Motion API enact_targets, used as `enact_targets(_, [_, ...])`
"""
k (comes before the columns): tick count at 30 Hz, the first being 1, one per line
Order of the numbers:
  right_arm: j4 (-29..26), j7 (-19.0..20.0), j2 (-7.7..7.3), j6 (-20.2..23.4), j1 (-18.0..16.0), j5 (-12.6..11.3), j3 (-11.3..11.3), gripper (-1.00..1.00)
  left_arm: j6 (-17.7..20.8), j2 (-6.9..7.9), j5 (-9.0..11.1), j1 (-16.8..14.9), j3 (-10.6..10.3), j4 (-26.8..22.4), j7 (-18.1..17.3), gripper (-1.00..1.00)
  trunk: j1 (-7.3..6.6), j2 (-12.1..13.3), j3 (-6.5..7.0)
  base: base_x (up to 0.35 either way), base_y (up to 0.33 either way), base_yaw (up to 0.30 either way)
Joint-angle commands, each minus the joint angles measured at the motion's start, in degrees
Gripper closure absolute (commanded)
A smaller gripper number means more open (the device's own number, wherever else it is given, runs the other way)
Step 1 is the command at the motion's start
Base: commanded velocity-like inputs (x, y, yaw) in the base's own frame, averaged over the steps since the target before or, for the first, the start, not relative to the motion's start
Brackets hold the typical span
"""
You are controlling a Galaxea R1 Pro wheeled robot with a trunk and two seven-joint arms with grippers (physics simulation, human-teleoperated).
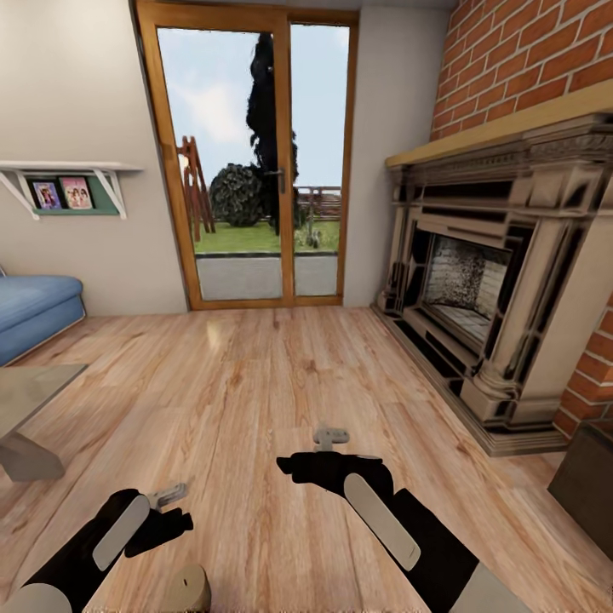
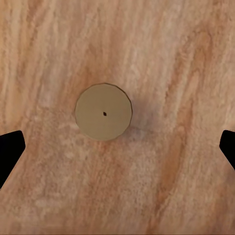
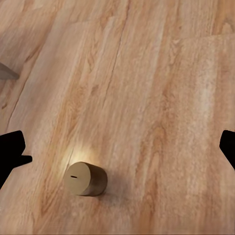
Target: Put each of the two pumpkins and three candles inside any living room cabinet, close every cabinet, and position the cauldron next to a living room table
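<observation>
A short tan candle (image 1: 189,589) stands upright on the wood floor by my left arm. Seen from straight above, the candle (image 2: 104,112) shows its round top and wick dot, with my left gripper (image 2: 117,147) hanging open over it and holding nothing. From the side, the candle (image 3: 85,178) appears below my open, empty right gripper (image 3: 117,152). Both the left gripper (image 1: 170,498) and the right gripper (image 1: 330,438) hover low over the floor. A corner of the glass-topped table (image 1: 34,387) shows at the left edge. Pumpkins and cauldron are out of view.
An ornate stone fireplace (image 1: 485,289) on a brick wall fills the right side. A dark-brown furniture corner (image 1: 587,485) sits at the lower right; too little shows to tell whether it is the cabinet. A glass door (image 1: 255,162) is ahead, a blue sofa (image 1: 34,311) at the left.
</observation>
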Motion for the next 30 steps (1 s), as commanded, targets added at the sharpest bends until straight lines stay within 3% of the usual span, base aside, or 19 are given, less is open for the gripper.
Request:
enact_targets(1, [-0.10, -0.59, 0.02, 0.06, -0.05, -0.61, 0.08, -1.00, 0.03, 0.07, 0.60, -0.04, -0.27, -0.07, 0.53, -1.00, 0.01, -0.05, -0.29, 0.000, 0.000, 0.000])
enact_targets(15, [0.10, -0.67, 0.13, 0.64, -0.05, -0.15, 0.10, -1.00, 0.04, -0.34, 0.75, -0.04, -0.26, 0.46, 0.58, -1.00, 0.37, -0.23, -3.39, 0.000, 0.000, 0.000])
enact_targets(30, [-3.28, -0.71, 0.09, 3.11, -0.11, -0.49, 0.10, -1.00, -0.04, -0.41, 0.82, -0.04, -0.26, 0.10, 0.58, -1.00, 0.76, -0.44, -6.72, 0.000, 0.000, 0.000])
